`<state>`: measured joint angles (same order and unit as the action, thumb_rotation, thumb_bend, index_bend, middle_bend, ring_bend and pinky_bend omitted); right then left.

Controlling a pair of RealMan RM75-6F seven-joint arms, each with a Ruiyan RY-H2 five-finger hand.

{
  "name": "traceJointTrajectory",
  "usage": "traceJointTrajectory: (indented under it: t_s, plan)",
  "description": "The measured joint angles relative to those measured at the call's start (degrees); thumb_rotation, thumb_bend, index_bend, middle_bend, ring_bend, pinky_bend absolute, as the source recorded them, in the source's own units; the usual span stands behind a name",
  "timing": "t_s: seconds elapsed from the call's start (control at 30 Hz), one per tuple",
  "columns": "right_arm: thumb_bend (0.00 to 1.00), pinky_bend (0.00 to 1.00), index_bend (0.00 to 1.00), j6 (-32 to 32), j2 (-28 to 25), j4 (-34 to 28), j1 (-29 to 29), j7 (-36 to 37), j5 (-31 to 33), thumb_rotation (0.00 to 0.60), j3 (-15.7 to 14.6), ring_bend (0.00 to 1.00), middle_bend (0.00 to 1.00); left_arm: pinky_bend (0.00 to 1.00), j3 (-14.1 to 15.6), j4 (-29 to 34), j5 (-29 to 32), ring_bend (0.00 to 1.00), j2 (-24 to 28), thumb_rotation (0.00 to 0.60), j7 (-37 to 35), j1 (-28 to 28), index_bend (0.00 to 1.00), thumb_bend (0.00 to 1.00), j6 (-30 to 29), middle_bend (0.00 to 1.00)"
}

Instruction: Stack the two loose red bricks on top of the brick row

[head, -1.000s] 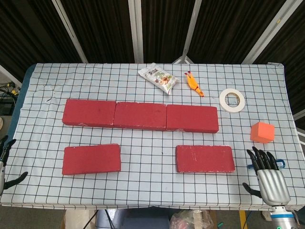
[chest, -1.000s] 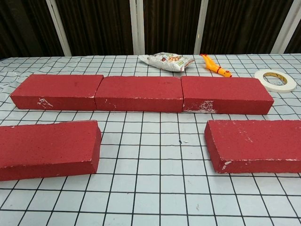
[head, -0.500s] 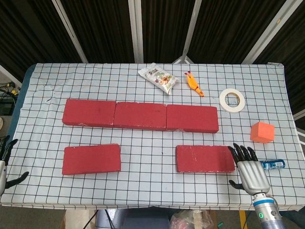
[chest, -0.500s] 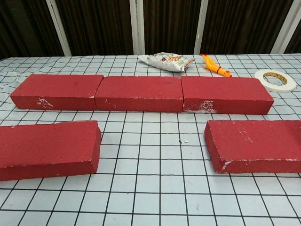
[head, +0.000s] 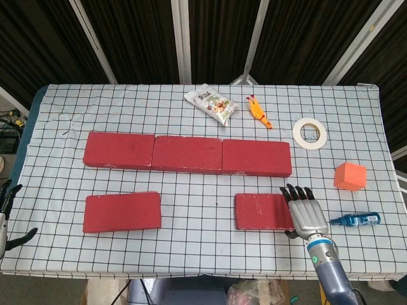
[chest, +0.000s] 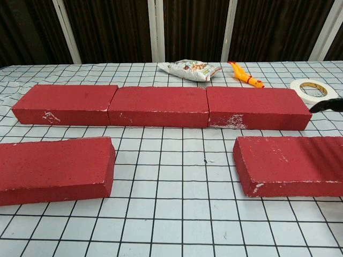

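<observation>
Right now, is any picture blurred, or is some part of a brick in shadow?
Head view: sharp, evenly lit, no glare. Chest view: sharp too; a soft shadow lies across the right loose brick, and the right hand enters only as a dark tip at the right edge.

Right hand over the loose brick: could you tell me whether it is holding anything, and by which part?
Nothing is held. The right hand is over the right end of the loose brick, fingers spread, not closed on it. The left hand is empty at the table's edge.

The head view looks steeply down from above the near edge, taking in the whole table. The chest view sits lower and closer (still well above tabletop height), facing across; both share the brick row.
</observation>
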<state>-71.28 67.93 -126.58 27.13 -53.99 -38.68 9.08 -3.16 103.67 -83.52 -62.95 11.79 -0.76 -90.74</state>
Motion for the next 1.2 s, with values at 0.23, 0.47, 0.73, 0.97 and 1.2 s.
traceJointTrajectory:
  t_s: [0.23, 0.47, 0.73, 0.97, 1.2]
  plan:
    - [0.19, 0.00, 0.00, -3.12, 4.53, 1.08, 5.13, -3.36, 7.18, 0.600, 0.41, 0.00, 0.00, 0.08, -0.12, -0.14, 0.25, 0.00, 0.11, 0.600, -0.38, 0.14, 0.14, 0.00, 0.20, 0.02]
    - [0.19, 0.00, 0.00, -4.90, 7.25, 3.44, 7.94, -3.65, 10.91, 0.600, -0.41, 0.00, 0.00, 0.08, -0.22, -0.20, 0.56, 0.00, 0.08, 0.600, -0.31, 0.31, 0.14, 0.00, 0.44, 0.02]
    - [0.19, 0.00, 0.00, -5.19, 9.60, 5.53, 10.16, -3.21, 13.19, 0.600, -1.18, 0.00, 0.00, 0.08, -0.18, -0.15, 0.56, 0.00, -0.23, 0.600, 0.45, 0.38, 0.14, 0.00, 0.38, 0.02]
    - [0.19, 0.00, 0.00, -5.90, 11.03, 6.83, 11.85, -3.44, 14.73, 0.600, -2.00, 0.00, 0.00, 0.08, -0.25, -0.19, 0.89, 0.00, -0.28, 0.600, 0.66, 0.54, 0.14, 0.00, 0.64, 0.02]
    - [0.19, 0.00, 0.00, -8.41, 13.00, 9.20, 12.26, -2.49, 12.76, 0.600, -2.71, 0.06, 0.15, 0.08, -0.29, -0.19, 1.07, 0.00, -0.26, 0.600, 0.62, 0.60, 0.14, 0.00, 0.70, 0.02]
